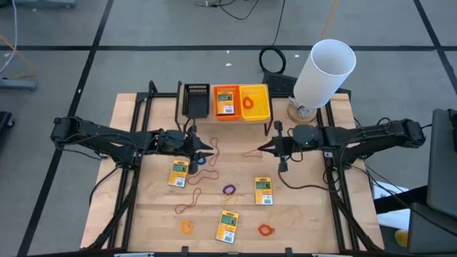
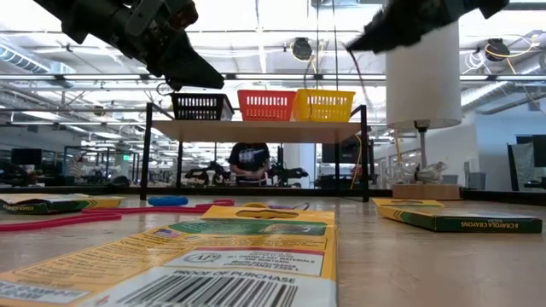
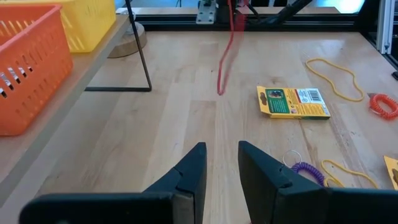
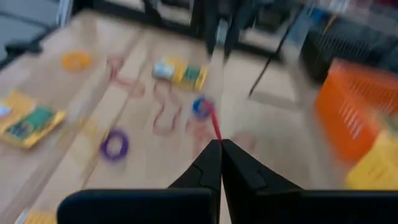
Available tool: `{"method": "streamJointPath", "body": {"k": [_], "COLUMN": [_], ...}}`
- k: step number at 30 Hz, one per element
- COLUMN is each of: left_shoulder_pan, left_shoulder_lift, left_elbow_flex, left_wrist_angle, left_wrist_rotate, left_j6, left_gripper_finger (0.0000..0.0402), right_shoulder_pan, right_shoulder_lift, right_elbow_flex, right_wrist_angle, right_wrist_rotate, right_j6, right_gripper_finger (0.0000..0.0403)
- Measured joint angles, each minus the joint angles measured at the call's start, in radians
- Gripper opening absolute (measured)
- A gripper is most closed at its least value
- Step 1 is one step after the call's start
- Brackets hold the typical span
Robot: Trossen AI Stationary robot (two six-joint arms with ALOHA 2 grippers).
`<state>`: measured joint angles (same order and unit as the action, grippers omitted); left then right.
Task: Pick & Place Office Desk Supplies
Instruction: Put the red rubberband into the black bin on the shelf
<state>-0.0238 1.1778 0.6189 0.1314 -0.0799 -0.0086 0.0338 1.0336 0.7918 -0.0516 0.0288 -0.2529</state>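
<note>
Above the table's middle, the right gripper (image 1: 261, 148) pinches a red rubber band (image 3: 227, 50) in fully closed jaws, while the left gripper (image 1: 211, 149) faces it, jaws slightly parted and empty. Three yellow packs (image 1: 179, 173) and loose bands lie nearer; a fourth sits in the far orange bin (image 1: 226, 103).

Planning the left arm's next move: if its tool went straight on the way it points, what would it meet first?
Probably the bare table, passing below the right tool; a red band hangs between the tools, though depth is unclear.
</note>
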Motion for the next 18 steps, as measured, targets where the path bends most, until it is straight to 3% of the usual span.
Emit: {"method": "streamJointPath", "body": {"k": [14, 18], "left_shoulder_pan": [0.000, 0.000], "left_shoulder_lift": [0.000, 0.000], "left_elbow_flex": [0.000, 0.000], "left_wrist_angle": [0.000, -0.003], "left_wrist_rotate": [0.000, 0.000], "left_j6": [0.000, 0.008], "left_gripper_finger": [0.0081, 0.0081], "right_shoulder_pan": [-0.112, -0.159], "right_shoulder_lift": [-0.001, 0.029], "right_elbow_flex": [0.000, 0.000], "right_wrist_angle": [0.372, 0.453], "right_wrist_rotate": [-0.009, -0.083], "right_j6": [-0.137, -0.136], "right_gripper_finger": [0.0000, 0.0000]}}
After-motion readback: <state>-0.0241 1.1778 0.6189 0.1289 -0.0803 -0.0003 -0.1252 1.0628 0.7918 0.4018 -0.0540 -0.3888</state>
